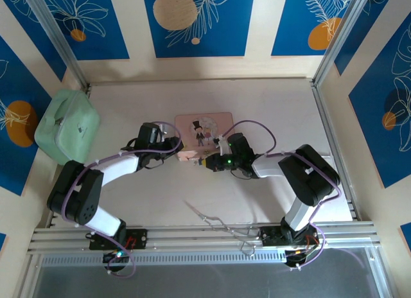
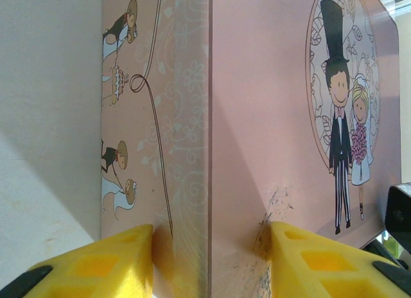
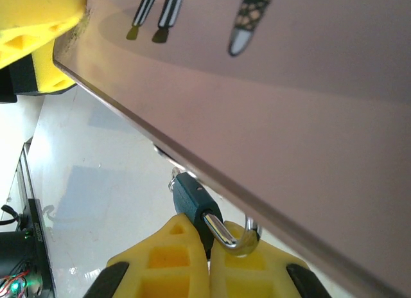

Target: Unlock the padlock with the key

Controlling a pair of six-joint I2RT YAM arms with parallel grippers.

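One padlock (image 3: 196,201) shows in the right wrist view. It is a small thing with a dark blue body and a single silvery loop curving from it. It sits just under the near edge of the one pink tin (image 3: 270,118), close against the rim. I cannot tell whether the loop passes through anything on the tin.

The right end effector (image 3: 207,230) is closed on the padlock, with its two yellow fingers (image 3: 167,259) pressed together around the lower part of the blue body. From above, this end effector (image 1: 207,162) lies at the tin's near edge, just right of its middle.

The left end effector (image 2: 212,246) grips the tin (image 2: 270,118) itself. Its two yellow fingers (image 2: 96,266) each press a face on either side of one corner edge. In the top view it (image 1: 182,151) meets the tin's (image 1: 203,132) near left corner, so the two end effectors sit close together and the arms bend inward from either side.

The tin lies flat on the desk (image 1: 270,105), near the middle, and its lid bears two cartoon figures, a groom in a top hat and a bride. One pale green case (image 1: 67,126) rests at the desk's far left edge, well apart from the tin. One thin metal wire tool (image 1: 215,219) lies on the desk near the front rail, between the two arm bases.
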